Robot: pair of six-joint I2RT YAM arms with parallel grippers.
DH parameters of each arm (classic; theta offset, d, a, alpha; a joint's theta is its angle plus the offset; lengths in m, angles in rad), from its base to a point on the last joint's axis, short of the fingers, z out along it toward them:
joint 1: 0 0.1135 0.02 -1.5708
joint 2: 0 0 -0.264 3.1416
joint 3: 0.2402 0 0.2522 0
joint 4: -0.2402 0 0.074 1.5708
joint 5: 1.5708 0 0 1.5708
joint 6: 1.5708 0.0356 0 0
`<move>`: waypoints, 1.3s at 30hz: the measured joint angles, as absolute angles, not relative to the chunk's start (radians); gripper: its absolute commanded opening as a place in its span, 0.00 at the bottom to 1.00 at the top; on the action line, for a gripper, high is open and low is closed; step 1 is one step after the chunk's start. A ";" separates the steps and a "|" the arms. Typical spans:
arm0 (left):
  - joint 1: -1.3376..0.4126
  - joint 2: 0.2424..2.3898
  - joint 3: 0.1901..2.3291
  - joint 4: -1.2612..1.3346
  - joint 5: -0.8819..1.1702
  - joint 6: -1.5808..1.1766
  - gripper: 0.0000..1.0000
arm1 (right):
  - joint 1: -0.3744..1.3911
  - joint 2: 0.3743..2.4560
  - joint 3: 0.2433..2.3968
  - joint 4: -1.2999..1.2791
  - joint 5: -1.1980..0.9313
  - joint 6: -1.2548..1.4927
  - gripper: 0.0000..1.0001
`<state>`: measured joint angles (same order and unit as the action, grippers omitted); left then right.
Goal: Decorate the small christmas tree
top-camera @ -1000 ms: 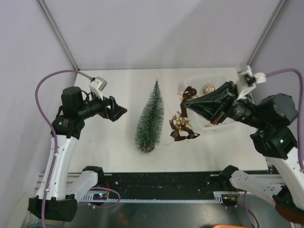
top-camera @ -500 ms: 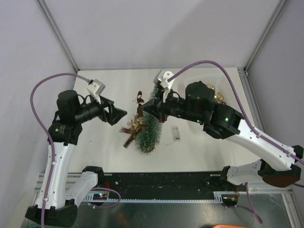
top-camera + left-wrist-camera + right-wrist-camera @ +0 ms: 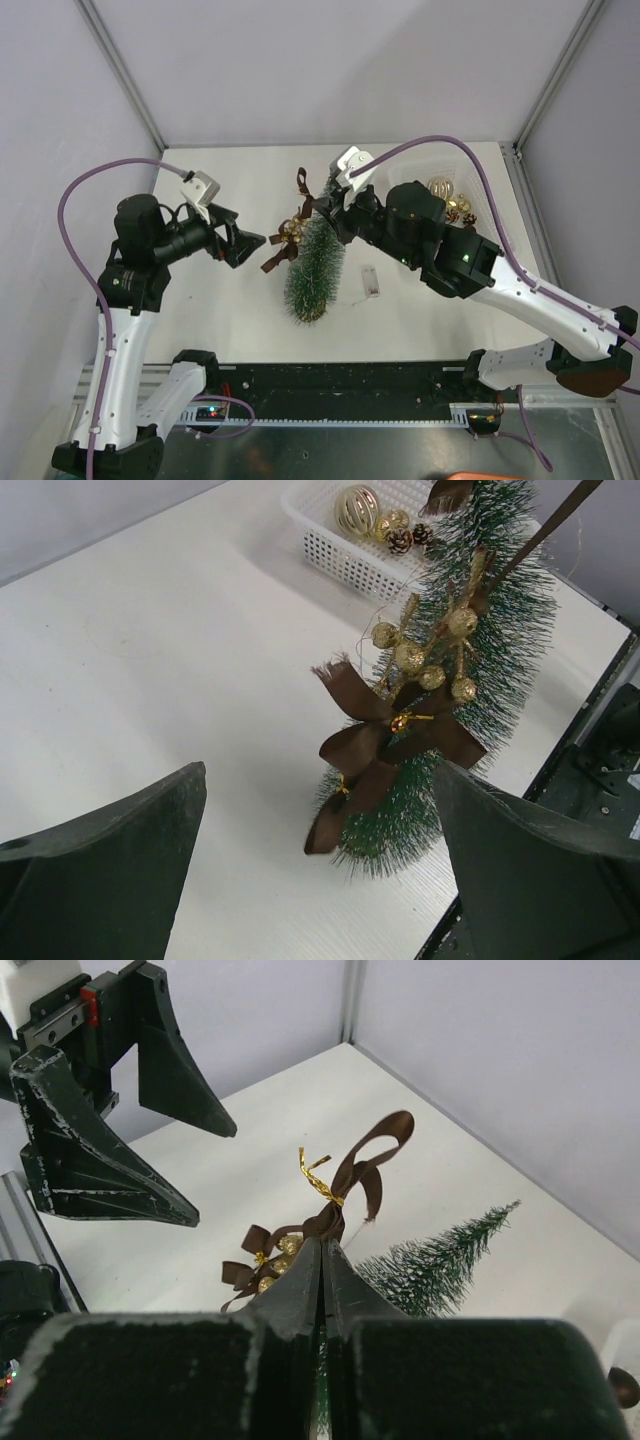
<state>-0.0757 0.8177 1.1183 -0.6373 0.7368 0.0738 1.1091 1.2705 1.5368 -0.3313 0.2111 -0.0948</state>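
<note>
The small christmas tree [image 3: 315,265], dark green with frosted bristles, is at the middle of the table, its brown base [image 3: 310,313] towards me. It also shows in the left wrist view [image 3: 490,650] and the right wrist view [image 3: 440,1265]. My right gripper [image 3: 320,207] is shut on a brown ribbon garland with gold beads [image 3: 284,244], held against the tree's left side near its top. The shut tips [image 3: 322,1243] pinch the ribbon [image 3: 352,1175]. My left gripper [image 3: 252,240] is open and empty, left of the garland [image 3: 400,730], apart from it.
A white plastic basket [image 3: 470,190] with gold and brown baubles [image 3: 440,187] stands at the back right, partly hidden by the right arm; it also shows in the left wrist view [image 3: 340,555]. A small clear piece [image 3: 368,281] lies right of the tree. A black rail [image 3: 340,385] runs along the near edge.
My right arm has swung from the basket leftwards over the tree, carrying the ribbon garland, and then lowered it towards the tree's top. The left gripper has barely shifted.
</note>
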 measured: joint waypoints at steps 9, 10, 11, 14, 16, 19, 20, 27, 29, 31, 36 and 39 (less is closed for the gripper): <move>-0.075 0.795 1.099 -0.630 0.882 0.115 0.98 | 1.109 1.182 1.444 -0.249 0.284 -0.094 0.00; -0.075 0.790 1.090 -0.629 0.898 0.118 0.97 | 1.109 1.170 1.432 -0.240 0.292 -0.088 0.00; -0.075 0.789 1.077 -0.627 0.910 0.124 0.96 | 1.109 1.161 1.423 -0.233 0.300 -0.083 0.00; -0.075 0.788 1.047 -0.627 0.925 0.136 0.94 | 1.110 1.129 1.380 -0.206 0.325 -0.062 0.00; -0.075 0.796 1.027 -0.627 0.925 0.150 0.93 | 1.112 1.108 1.345 -0.195 0.339 -0.046 0.00; -0.075 0.821 1.011 -0.629 0.921 0.169 0.90 | 1.116 1.086 1.301 -0.187 0.363 -0.021 0.00; -0.075 0.830 1.007 -0.630 0.920 0.178 0.89 | 1.118 1.082 1.290 -0.186 0.370 -0.014 0.00; -0.075 0.862 0.977 -0.631 0.899 0.237 0.83 | 1.127 1.032 1.217 -0.157 0.416 0.031 0.00; -0.075 0.873 0.976 -0.631 0.894 0.246 0.82 | 1.132 1.007 1.190 -0.134 0.442 0.046 0.01; -0.075 0.880 0.976 -0.631 0.894 0.249 0.82 | 1.138 0.976 1.155 -0.111 0.476 0.072 0.03; -0.075 0.886 0.976 -0.631 0.895 0.253 0.80 | 1.153 0.892 1.037 -0.034 0.546 0.141 0.08; -0.075 0.886 0.976 -0.631 0.895 0.253 0.80 | 1.163 0.867 0.986 -0.005 0.576 0.179 0.14</move>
